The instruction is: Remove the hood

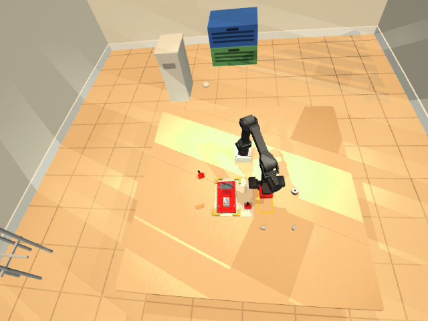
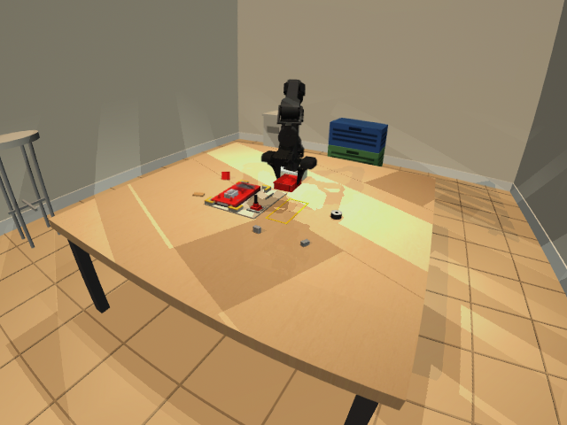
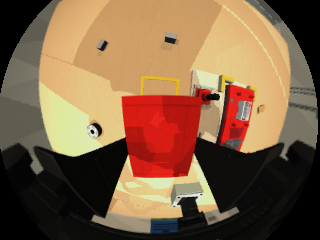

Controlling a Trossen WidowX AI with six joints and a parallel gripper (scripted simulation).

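Note:
My gripper (image 2: 289, 179) (image 3: 160, 140) is shut on the red hood (image 1: 266, 194) (image 2: 287, 183) (image 3: 161, 135), one finger on each side. The hood is held above the table. In the top view it overlaps the far end of the marked area, a yellow outline (image 1: 265, 212) (image 2: 276, 220) (image 3: 160, 78); the wrist view shows part of that outline beyond the hood. The arm hides the fingertips in the top view. The red toy car (image 1: 221, 194) (image 2: 221, 199) (image 3: 231, 120) sits between yellow corner brackets, with its grey engine block (image 1: 226, 200) (image 2: 231, 193) (image 3: 244, 111) uncovered.
A red piece with a black post (image 1: 247, 206) (image 2: 256, 206) (image 3: 204, 95) stands between car and outline. A black-and-white wheel (image 1: 294, 190) (image 2: 336, 214) (image 3: 94, 130) lies right of the outline in the top view. Two small grey blocks (image 1: 263, 227) (image 1: 293, 227) lie nearer the front.

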